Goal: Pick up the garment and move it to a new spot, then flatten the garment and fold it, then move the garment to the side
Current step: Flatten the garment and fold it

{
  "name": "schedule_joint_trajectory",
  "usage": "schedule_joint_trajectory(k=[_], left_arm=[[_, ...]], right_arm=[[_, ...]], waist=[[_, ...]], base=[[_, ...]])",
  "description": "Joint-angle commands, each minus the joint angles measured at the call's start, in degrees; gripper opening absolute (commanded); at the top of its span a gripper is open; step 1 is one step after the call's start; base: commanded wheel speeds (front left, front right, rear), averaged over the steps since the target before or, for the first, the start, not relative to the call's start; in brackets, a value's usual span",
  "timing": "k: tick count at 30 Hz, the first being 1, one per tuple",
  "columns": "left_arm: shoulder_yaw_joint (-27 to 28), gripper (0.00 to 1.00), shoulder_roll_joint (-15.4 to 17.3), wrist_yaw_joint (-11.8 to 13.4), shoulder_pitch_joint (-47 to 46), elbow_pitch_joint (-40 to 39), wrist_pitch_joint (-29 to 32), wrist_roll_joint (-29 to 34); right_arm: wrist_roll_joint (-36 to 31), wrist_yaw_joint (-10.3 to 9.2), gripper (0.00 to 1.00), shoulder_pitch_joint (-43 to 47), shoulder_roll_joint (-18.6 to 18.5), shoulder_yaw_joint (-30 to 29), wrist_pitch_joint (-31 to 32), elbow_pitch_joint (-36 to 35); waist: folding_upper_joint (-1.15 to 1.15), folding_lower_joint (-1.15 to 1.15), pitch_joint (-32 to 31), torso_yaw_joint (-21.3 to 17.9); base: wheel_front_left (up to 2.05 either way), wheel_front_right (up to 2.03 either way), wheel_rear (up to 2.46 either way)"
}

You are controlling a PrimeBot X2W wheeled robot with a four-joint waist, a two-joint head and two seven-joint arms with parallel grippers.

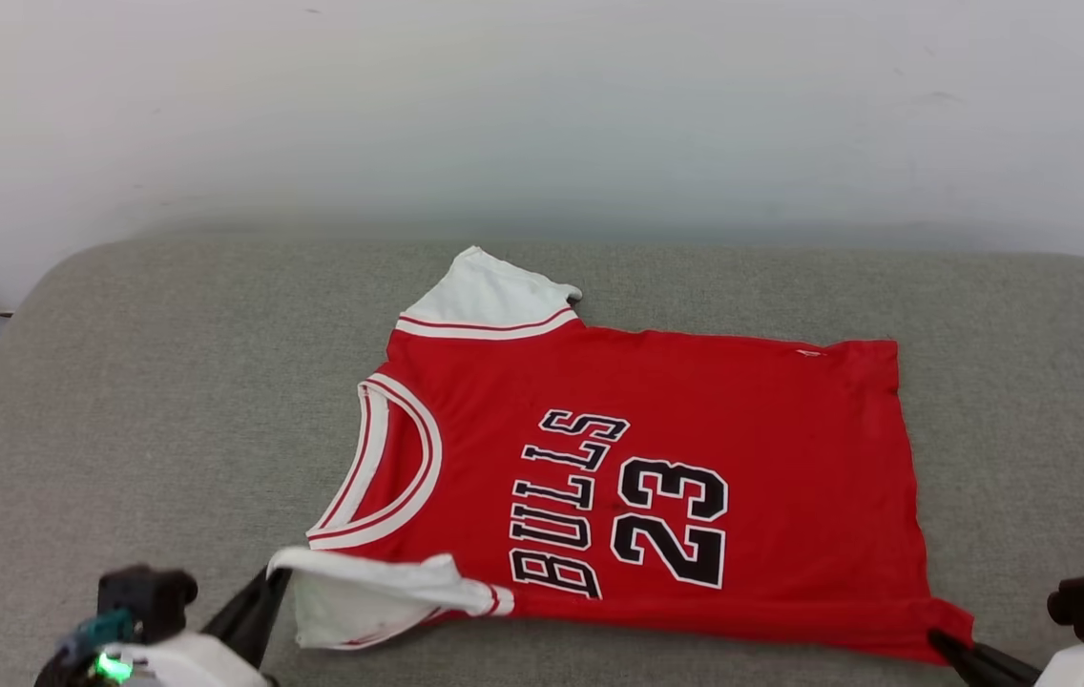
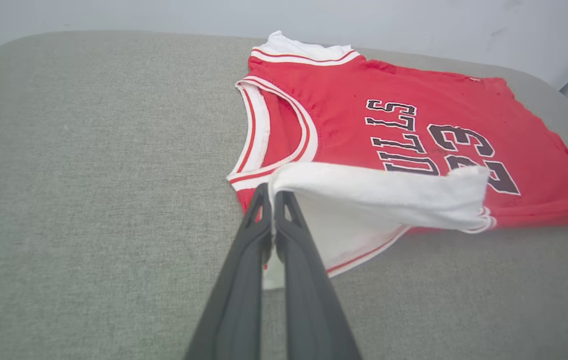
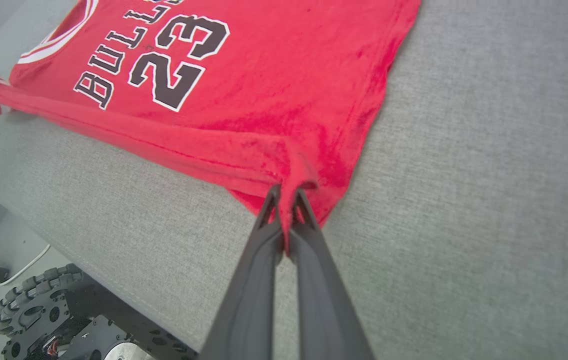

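The garment is a red jersey with white sleeves, striped trim and black lettering with "23". It lies spread on the grey padded surface, collar to the left, hem to the right. My left gripper is shut on the near white sleeve, lifting its edge beside the lettering. In the left wrist view the left gripper pinches that white cloth. At the lower right my right gripper is shut on the near red hem corner; the right wrist view shows the right gripper bunching the cloth.
The grey padded surface runs wide to the left and right of the jersey, with a pale wall behind it. Its near edge drops off close to my grippers; the wheeled base shows below that edge.
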Motion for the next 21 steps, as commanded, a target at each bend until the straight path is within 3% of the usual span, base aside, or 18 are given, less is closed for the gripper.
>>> schedule_joint_trajectory(k=[1,10,21], left_arm=[[-0.34,0.0,0.35,-0.73,-2.31,0.63,0.84,0.64],[-1.8,0.0,-0.19,-5.85,-16.07,8.32,5.86,2.2],[-4.04,0.0,-4.38,-10.87,-29.84,21.71,6.77,4.13]], right_arm=[[-0.28,-0.09,0.0,-1.03,0.34,-0.33,0.23,-0.19],[-1.07,-0.09,0.0,-6.14,1.22,-0.41,2.72,-0.06],[-2.22,-0.09,0.0,-13.9,1.85,0.15,4.01,2.61]], waist=[[0.0,-0.01,0.38,-0.3],[0.0,-0.01,5.28,-1.99],[0.0,-0.01,13.07,-2.56]], base=[[0.0,0.0,0.0],[0.0,0.0,0.0],[0.0,0.0,0.0]])
